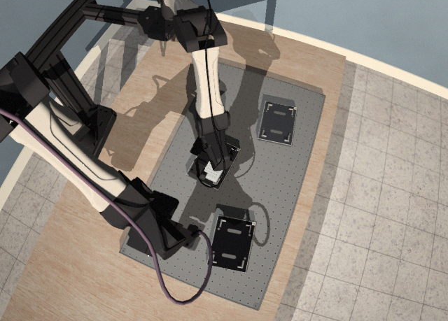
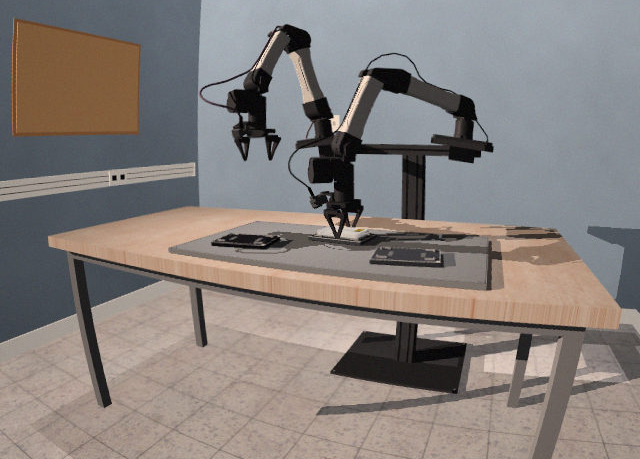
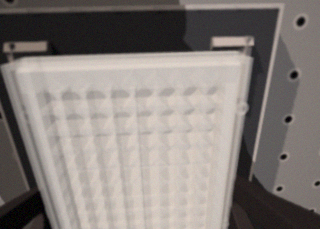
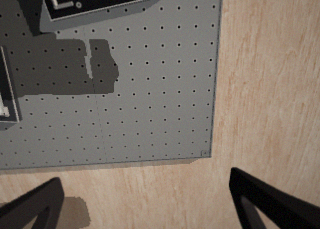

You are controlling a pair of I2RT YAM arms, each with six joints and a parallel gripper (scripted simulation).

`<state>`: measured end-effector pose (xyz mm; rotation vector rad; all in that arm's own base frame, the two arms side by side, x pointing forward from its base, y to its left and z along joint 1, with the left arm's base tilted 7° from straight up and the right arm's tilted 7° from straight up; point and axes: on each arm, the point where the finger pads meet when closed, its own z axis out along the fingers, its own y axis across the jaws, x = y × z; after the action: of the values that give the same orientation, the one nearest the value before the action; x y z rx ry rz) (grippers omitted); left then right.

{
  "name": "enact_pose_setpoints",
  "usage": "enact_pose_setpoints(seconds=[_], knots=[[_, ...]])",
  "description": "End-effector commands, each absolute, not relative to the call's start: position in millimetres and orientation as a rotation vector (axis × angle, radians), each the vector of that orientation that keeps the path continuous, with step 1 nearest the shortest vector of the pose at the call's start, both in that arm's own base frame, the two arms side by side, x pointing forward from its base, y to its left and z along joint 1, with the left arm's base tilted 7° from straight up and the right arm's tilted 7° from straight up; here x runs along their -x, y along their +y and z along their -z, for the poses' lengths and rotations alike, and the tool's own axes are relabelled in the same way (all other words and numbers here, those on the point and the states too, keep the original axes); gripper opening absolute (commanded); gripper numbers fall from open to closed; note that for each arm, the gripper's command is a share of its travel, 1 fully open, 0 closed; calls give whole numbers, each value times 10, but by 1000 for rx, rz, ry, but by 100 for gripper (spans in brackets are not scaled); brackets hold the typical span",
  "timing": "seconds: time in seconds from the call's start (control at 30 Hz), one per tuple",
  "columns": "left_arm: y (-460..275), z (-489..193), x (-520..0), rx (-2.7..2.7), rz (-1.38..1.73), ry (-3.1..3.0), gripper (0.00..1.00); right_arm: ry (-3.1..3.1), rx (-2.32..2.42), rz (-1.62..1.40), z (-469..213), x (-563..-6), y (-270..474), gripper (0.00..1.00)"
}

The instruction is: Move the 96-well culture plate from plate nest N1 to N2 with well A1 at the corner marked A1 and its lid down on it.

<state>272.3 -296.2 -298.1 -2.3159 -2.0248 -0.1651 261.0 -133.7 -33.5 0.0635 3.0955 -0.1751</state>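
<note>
The white 96-well culture plate (image 1: 213,173) (image 3: 130,139) lies under its clear lid in the turned middle nest (image 3: 125,31), its far edge beside two corner locators. My left gripper (image 2: 345,231) (image 3: 141,182) is low over it, one finger against each long side, shut on the plate. The near end and the A1 mark are hidden or cannot be made out. N1 (image 1: 231,243) (image 2: 245,239) (image 4: 107,1) is bare, as is N2 (image 1: 278,123) (image 2: 406,256). My right gripper (image 2: 257,157) (image 4: 147,181) is open and empty, high above the table.
The grey perforated board (image 1: 274,187) (image 2: 310,263) carries all three nests on the wooden table (image 1: 79,274). The right forearm (image 1: 75,159) hangs over the board's near right corner. The arms' stand (image 2: 413,190) rises behind the table.
</note>
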Motion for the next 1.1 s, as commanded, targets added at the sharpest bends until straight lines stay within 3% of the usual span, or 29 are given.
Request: enact_pose_setpoints(seconds=[0.0, 1.07], knots=[[-2902, 3053, -2653, 2302, 151, -2006, 0, 3086, -47, 178, 301, -2639, -1333, 100], [-3115, 2523, -2717, 2341, 150, -2033, 0, 3086, -47, 178, 301, -2639, -1333, 100]])
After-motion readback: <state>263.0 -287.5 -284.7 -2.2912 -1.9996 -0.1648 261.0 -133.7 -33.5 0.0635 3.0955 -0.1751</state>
